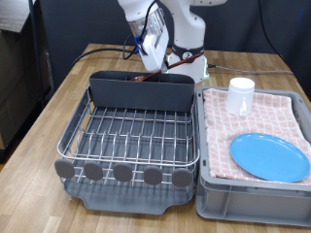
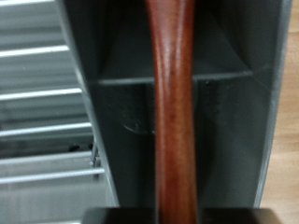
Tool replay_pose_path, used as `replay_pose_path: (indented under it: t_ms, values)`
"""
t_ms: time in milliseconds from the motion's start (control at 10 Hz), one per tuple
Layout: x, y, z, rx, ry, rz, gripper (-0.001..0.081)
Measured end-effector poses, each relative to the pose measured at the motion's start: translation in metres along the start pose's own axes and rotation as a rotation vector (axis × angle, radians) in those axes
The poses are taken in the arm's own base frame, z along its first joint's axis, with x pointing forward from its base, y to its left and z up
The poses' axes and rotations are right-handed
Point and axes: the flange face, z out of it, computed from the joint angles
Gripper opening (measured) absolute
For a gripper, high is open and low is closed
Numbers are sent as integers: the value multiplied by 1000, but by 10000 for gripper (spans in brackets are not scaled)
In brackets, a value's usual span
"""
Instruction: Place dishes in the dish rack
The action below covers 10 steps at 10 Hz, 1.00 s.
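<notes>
The gripper (image 1: 153, 60) hangs just over the rack's (image 1: 126, 136) tall back compartment (image 1: 141, 92), w/ the spoon (image 2: 174, 112) running lengthwise down from it into that bin. In the wrist view the red-brown handle fills the centre and looks gripped about midway along its length, so the fingers are clenched on the spoon, though the tips themselves show only as a dark blur at the bottom edge.

Spoon: wood, stiff, light, not fragile; the smooth rounded handle could swivel in the grip, so a hold partway along the shaft seems best.

Plate (image 1: 270, 156) and cup (image 1: 240, 94) sit in the crate (image 1: 219, 189) at the exterior view's right, on pink checked cloth. Cup upside down, well apart from the plate. Plate lies flat, prob. slippery and awkward to pinch except by the rim.

Room: compartment walls are close either side of the spoon, so little sideways play. Wire grid is open, and the surface (image 1: 39, 126) is wide at the exterior view's left.
</notes>
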Motion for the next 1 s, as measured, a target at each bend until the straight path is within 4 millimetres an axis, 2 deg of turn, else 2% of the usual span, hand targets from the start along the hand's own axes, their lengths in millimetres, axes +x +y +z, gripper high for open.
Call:
replay_pose_path:
  t_ms: [100, 200, 400, 500, 600, 700, 800, 1000]
  values:
    - [6, -5, -2, 30, 24, 19, 170]
    - [9, -8, -3, 56, 51, 30, 170]
    - [11, -10, -4, 98, 108, 33, 514]
    - [8, -9, -6, 141, 170, 29, 514]
    - [1, -8, -7, 193, 225, 25, 690]
    - [-9, -4, -7, 238, 264, 19, 690]
    - [-20, 0, -8, 278, 286, 15, 780]
    - [-41, 10, -14, 324, 288, 4, 799]
